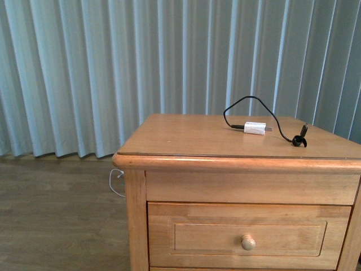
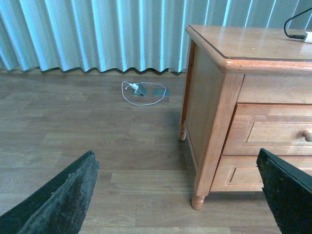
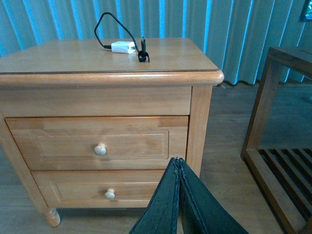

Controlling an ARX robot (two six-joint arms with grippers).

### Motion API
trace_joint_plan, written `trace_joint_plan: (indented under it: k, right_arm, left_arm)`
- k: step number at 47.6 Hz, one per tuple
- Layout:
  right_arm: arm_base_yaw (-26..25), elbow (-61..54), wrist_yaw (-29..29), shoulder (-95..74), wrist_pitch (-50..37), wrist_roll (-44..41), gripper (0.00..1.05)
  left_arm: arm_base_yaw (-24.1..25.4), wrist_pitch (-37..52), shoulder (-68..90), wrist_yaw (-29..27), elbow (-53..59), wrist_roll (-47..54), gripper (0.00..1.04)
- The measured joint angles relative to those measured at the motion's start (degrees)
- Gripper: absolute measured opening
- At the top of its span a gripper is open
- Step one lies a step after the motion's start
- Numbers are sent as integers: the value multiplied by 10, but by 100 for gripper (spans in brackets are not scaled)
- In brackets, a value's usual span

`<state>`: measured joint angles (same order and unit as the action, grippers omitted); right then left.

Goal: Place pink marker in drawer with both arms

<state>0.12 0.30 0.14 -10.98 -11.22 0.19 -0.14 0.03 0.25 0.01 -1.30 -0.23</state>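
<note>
The pink marker is out of view in all three views. The drawer [image 1: 248,228] is the top one of a light-wood nightstand and is closed, with a small round knob [image 1: 248,243]. In the right wrist view this drawer [image 3: 58,141] sits above a second closed drawer [image 3: 73,187]. My left gripper [image 2: 175,195] hangs open over the wood floor to the left of the nightstand, holding nothing. My right gripper [image 3: 178,165] is shut and empty, low in front of the nightstand's right front corner. Neither arm shows in the front view.
A white charger plug [image 1: 255,128] with a black cable [image 1: 237,107] lies on the nightstand top [image 1: 186,138]. A floor socket with a white cable [image 2: 144,90] lies near the curtains. A dark wooden slatted rack [image 3: 273,126] stands right of the nightstand.
</note>
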Motion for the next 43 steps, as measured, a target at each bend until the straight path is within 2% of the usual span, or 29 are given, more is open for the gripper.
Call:
trace_joint_plan:
  k: [3,7,25,34,40,43]
  right_arm:
    - [0,0,0,13,14,0,1]
    - [0,0,0,89,106,0,1]
    - [0,0,0,107,111,0,2]
    - [0,0,0,107,111,-1,34]
    - [0,0,0,107,111,-1,66]
    - [0,0,0,107,111,-1,78]
  left_arm:
    - [0,0,0,0,0,0,99]
    - [0,0,0,0,0,0,99]
    - [0,0,0,0,0,0,99]
    - [0,0,0,0,0,0,99]
    - [0,0,0,0,0,0,99]
    - [0,0,0,0,0,0,99]
